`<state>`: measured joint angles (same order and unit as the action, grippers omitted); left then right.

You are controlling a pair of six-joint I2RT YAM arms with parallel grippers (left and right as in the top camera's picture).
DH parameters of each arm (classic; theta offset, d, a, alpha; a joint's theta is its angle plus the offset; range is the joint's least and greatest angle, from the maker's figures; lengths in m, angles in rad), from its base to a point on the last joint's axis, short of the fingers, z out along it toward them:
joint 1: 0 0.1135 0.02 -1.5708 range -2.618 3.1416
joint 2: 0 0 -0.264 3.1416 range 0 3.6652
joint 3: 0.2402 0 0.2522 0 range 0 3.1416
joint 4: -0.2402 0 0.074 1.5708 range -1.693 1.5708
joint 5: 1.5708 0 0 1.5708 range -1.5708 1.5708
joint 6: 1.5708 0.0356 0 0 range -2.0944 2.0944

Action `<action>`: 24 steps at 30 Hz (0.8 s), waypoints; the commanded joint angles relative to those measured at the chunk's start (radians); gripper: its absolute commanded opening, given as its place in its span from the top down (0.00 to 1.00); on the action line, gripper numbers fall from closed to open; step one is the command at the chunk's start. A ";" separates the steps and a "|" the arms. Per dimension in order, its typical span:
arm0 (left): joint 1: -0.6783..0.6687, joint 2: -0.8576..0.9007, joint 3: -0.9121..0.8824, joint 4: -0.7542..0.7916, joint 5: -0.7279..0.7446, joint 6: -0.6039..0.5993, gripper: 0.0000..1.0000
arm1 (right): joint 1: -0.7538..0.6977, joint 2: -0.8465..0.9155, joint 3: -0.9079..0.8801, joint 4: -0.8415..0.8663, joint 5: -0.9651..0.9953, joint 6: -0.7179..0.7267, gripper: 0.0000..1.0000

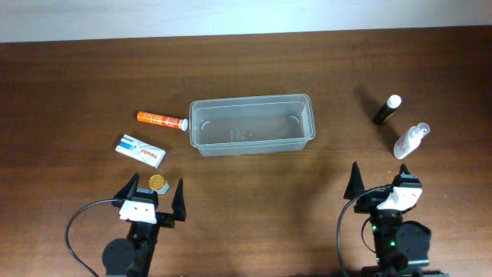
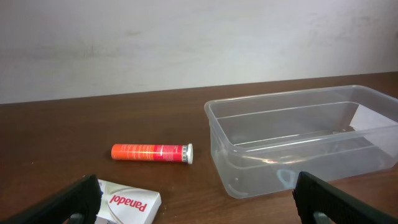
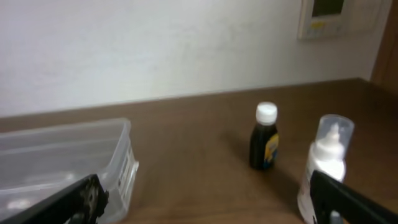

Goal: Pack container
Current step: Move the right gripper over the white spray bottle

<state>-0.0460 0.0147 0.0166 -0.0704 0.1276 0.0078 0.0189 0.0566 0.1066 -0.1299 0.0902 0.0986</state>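
container (image 1: 250, 100): clear tub, upright at mid-table, long side running left to right
left claw (image 2: 198, 186): spread wide, gripping nothing
right claw (image 3: 204, 183): spread wide, gripping nothing
orange tube (image 1: 161, 119): on its side, just left of container, white cap toward it
panadol box (image 1: 141, 150): flat, near tube, on left claw's side
gold disc (image 1: 157, 182): between left fingertips from overhead; contact unclear
dark bottle (image 1: 387, 109): upright, right of container, apart
spray bottle (image 1: 410, 141): upright, near dark bottle
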 commanded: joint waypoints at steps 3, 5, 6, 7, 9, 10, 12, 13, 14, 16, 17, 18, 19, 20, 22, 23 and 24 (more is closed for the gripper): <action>0.005 -0.010 -0.008 0.002 0.008 0.019 0.01 | -0.034 0.237 0.304 -0.082 -0.008 0.041 0.02; 0.005 -0.010 -0.008 0.002 0.008 0.019 0.01 | -0.050 0.377 0.444 -0.147 -0.032 0.040 0.02; 0.005 -0.010 -0.008 0.002 0.008 0.019 0.01 | -0.058 0.440 0.510 -0.186 -0.041 0.040 0.02; 0.005 -0.010 -0.008 0.002 0.008 0.019 0.01 | -0.066 0.503 0.578 -0.230 -0.051 0.040 0.02; 0.005 -0.010 -0.008 0.002 0.008 0.019 0.01 | -0.088 0.654 0.743 -0.349 -0.076 0.040 0.02; 0.005 -0.010 -0.008 0.002 0.008 0.019 0.01 | -0.101 0.737 0.834 -0.418 -0.092 0.038 0.02; 0.005 -0.010 -0.008 0.002 0.008 0.019 0.00 | -0.129 0.888 1.004 -0.546 -0.117 0.037 0.02; 0.005 -0.010 -0.008 0.002 0.008 0.019 0.01 | -0.142 0.954 1.081 -0.602 -0.130 0.037 0.02; 0.005 -0.010 -0.008 0.002 0.008 0.019 0.01 | -0.152 1.021 1.157 -0.658 -0.144 0.037 0.02; 0.005 -0.010 -0.008 0.002 0.008 0.019 0.01 | -0.169 1.164 1.321 -0.781 -0.170 0.037 0.01; 0.005 -0.010 -0.008 0.002 0.008 0.019 0.01 | -0.171 1.215 1.378 -0.825 -0.173 0.037 0.02; 0.005 -0.010 -0.008 0.002 0.008 0.019 0.01 | -0.171 1.273 1.438 -0.871 -0.174 0.037 0.02; 0.005 -0.010 -0.008 0.002 0.008 0.019 0.00 | -0.171 1.319 1.482 -0.903 -0.175 0.037 0.02; 0.005 -0.010 -0.008 0.002 0.008 0.019 0.01 | -0.171 1.364 1.520 -0.930 -0.177 0.037 0.02; 0.005 -0.010 -0.008 0.002 0.008 0.019 0.01 | -0.171 1.429 1.550 -0.937 -0.204 0.037 0.02; 0.005 -0.010 -0.008 0.002 0.008 0.019 0.01 | -0.171 1.453 1.551 -0.933 -0.223 0.037 0.02; 0.005 -0.010 -0.008 0.002 0.008 0.019 0.01 | -0.171 1.477 1.551 -0.928 -0.229 0.037 0.02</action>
<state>-0.0460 0.0147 0.0166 -0.0708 0.1276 0.0078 -0.1436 1.4811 1.6295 -1.0512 -0.0841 0.1310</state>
